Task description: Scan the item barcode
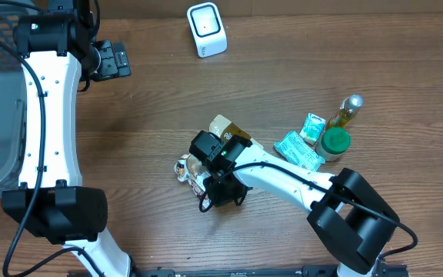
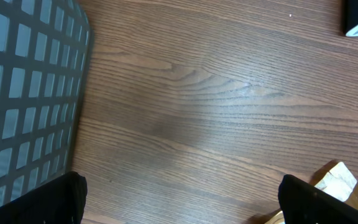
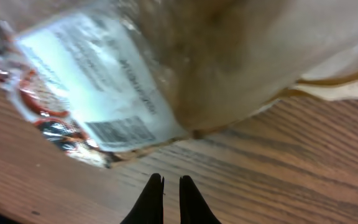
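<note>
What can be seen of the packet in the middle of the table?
The packet is crinkly plastic, brownish, with a cream end and red print at the other. A white label with a barcode faces the right wrist camera. It lies on the table, partly hidden overhead by the right gripper, which is shut beside it, not gripping it.

We noted a white label (image 3: 92, 81) with a barcode (image 3: 126, 130) on the packet (image 3: 241, 56). Print too blurred; we read nothing.

Lighting, picture quality: even, warm, moderately bright.
I see faint soft shadows on the table (image 1: 283, 69); my right wrist view blurs the packet (image 3: 229, 56) badly, its label (image 3: 92, 81) glaring white.
</note>
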`<state>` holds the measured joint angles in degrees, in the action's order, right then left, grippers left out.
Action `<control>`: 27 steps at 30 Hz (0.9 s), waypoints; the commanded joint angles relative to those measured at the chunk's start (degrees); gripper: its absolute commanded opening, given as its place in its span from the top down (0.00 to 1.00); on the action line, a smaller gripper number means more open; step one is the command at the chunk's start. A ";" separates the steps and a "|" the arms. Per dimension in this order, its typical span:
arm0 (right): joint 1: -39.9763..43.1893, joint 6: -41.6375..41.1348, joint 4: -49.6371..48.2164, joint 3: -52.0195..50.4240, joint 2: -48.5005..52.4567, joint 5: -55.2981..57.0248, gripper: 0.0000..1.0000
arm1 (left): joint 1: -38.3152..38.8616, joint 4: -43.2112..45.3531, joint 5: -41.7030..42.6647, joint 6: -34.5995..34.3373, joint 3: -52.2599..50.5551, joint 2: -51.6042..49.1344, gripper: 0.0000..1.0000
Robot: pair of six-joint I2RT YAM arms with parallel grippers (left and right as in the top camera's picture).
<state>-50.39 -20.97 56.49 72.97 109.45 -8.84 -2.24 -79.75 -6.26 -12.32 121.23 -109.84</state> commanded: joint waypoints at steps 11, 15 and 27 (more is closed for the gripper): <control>0.11 0.00 -3.15 -0.63 -0.15 0.90 0.87 | 0.39 0.09 -0.11 -0.57 0.70 0.87 0.00; 0.85 -0.04 -4.17 -0.63 -0.15 0.83 0.88 | 0.39 0.09 -0.11 -0.59 0.70 0.87 0.00; 2.58 -0.02 -8.46 -0.63 -0.15 0.20 0.88 | 0.39 0.09 -0.11 -0.59 0.70 0.87 0.00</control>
<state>-48.05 -20.97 49.10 72.55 109.45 -8.60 -2.24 -79.72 -6.26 -12.32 121.23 -109.84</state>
